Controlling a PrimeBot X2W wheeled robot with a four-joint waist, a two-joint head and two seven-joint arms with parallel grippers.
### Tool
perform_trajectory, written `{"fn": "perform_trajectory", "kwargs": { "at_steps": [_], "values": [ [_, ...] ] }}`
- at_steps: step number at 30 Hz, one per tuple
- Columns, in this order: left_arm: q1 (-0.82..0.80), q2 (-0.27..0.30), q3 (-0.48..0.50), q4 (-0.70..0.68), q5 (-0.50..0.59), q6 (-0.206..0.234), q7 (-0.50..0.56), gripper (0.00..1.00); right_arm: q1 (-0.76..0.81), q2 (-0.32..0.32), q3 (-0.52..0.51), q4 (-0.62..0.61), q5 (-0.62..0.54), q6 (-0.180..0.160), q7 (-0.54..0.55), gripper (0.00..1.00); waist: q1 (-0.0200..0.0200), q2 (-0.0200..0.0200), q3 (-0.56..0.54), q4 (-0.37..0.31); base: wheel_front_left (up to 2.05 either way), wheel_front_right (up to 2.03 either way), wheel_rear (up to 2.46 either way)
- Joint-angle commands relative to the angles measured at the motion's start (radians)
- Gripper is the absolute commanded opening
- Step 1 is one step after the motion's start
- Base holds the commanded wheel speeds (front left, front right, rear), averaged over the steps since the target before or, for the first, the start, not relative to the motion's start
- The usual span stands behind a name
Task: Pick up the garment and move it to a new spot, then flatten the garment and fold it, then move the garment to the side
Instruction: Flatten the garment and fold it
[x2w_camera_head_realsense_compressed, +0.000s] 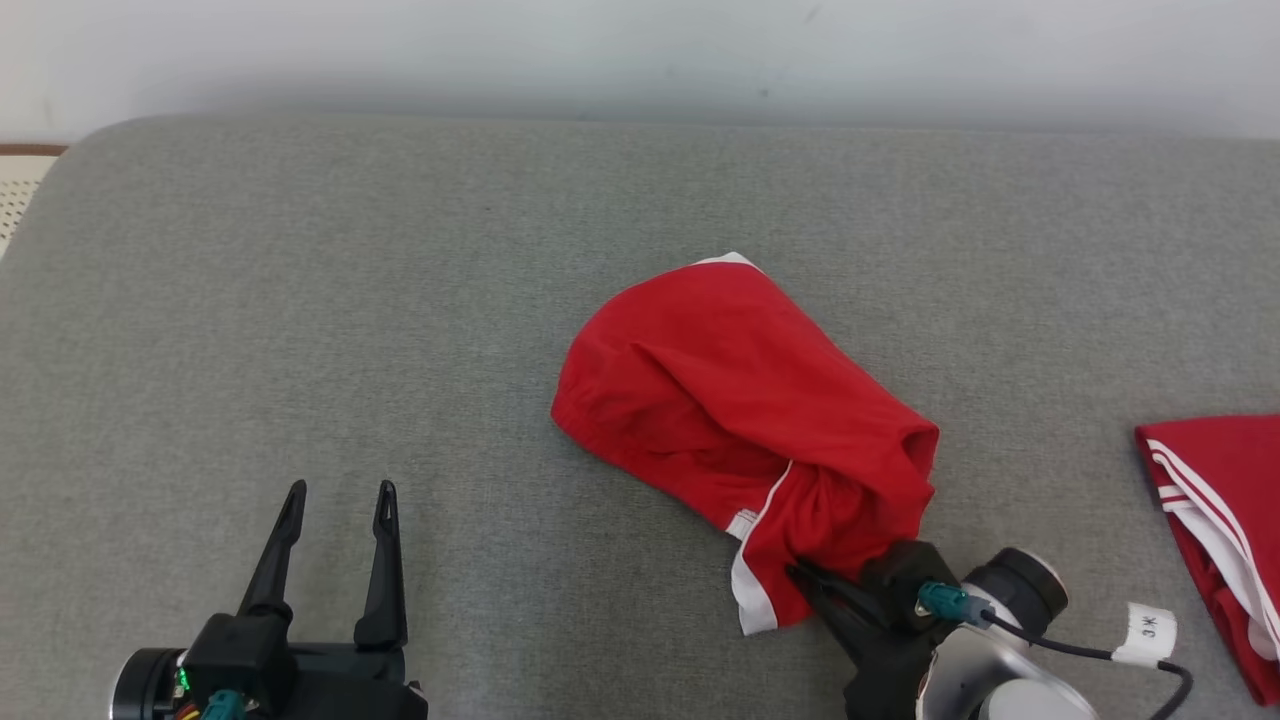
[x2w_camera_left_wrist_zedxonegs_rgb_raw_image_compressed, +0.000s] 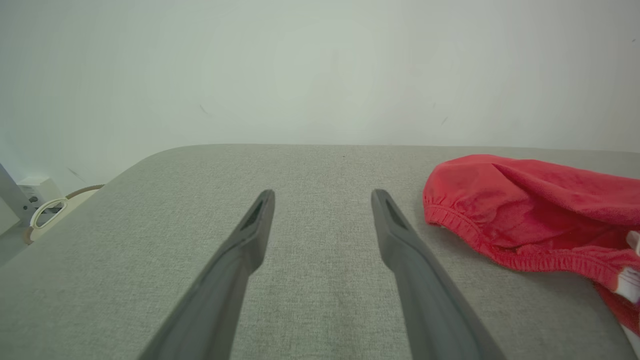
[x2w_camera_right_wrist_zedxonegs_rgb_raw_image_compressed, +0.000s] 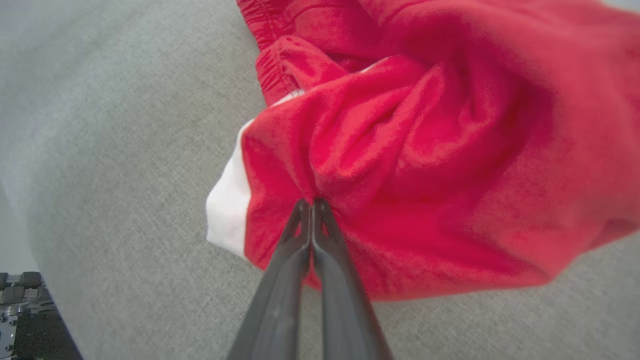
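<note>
The garment (x2w_camera_head_realsense_compressed: 740, 420) is a pair of red shorts with white trim, crumpled in a heap on the grey cushion, right of centre. My right gripper (x2w_camera_head_realsense_compressed: 800, 578) is shut on a fold of its near, lower edge; in the right wrist view the two fingers (x2w_camera_right_wrist_zedxonegs_rgb_raw_image_compressed: 311, 205) pinch red cloth of the garment (x2w_camera_right_wrist_zedxonegs_rgb_raw_image_compressed: 425, 150) between them. My left gripper (x2w_camera_head_realsense_compressed: 338, 492) stands open at the lower left, well apart from the garment. In the left wrist view the left gripper (x2w_camera_left_wrist_zedxonegs_rgb_raw_image_compressed: 322, 197) holds nothing, and the garment (x2w_camera_left_wrist_zedxonegs_rgb_raw_image_compressed: 530, 210) with its elastic waistband lies to its right.
A second red piece with white stripes (x2w_camera_head_realsense_compressed: 1215, 520) lies flat at the right edge of the grey cushion (x2w_camera_head_realsense_compressed: 300, 300). A pale wall (x2w_camera_head_realsense_compressed: 640, 50) runs behind it. The cushion's rounded left corner (x2w_camera_left_wrist_zedxonegs_rgb_raw_image_compressed: 150, 160) drops off, with a pale cord loop (x2w_camera_left_wrist_zedxonegs_rgb_raw_image_compressed: 47, 210) beyond.
</note>
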Motion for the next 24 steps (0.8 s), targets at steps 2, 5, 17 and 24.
{"fn": "perform_trajectory", "kwargs": {
  "at_steps": [2, 5, 17, 24],
  "values": [
    [-0.011, 0.007, 0.007, 0.004, 0.005, 0.001, -0.007, 1.0, -0.017, -0.011, -0.006, -0.035, 0.015, -0.001, -0.012, 0.0, -0.0001, -0.0001, 0.009, -0.024, 0.0, 0.0, 0.0],
    [-0.012, 0.012, 0.016, 0.004, 0.008, 0.006, -0.009, 1.0, -0.016, -0.026, -0.023, -0.102, 0.032, -0.001, -0.03, 0.0, -0.0001, -0.0001, 0.014, -0.051, 0.0, 0.0, 0.0],
    [-0.031, 0.026, 0.012, -0.004, 0.018, 0.002, -0.002, 1.0, 0.065, 0.069, -0.397, -0.151, 0.06, -0.001, -0.103, 0.0, -0.0001, -0.0001, 0.031, -0.108, 0.0, 0.0, 0.0],
    [-0.042, 0.022, -0.012, -0.003, 0.023, -0.008, 0.011, 1.0, 0.015, 0.136, -0.508, 0.001, 0.115, -0.001, -0.18, 0.0, -0.0001, -0.0001, 0.036, -0.121, 0.0, 0.0, 0.0]
  ]
}}
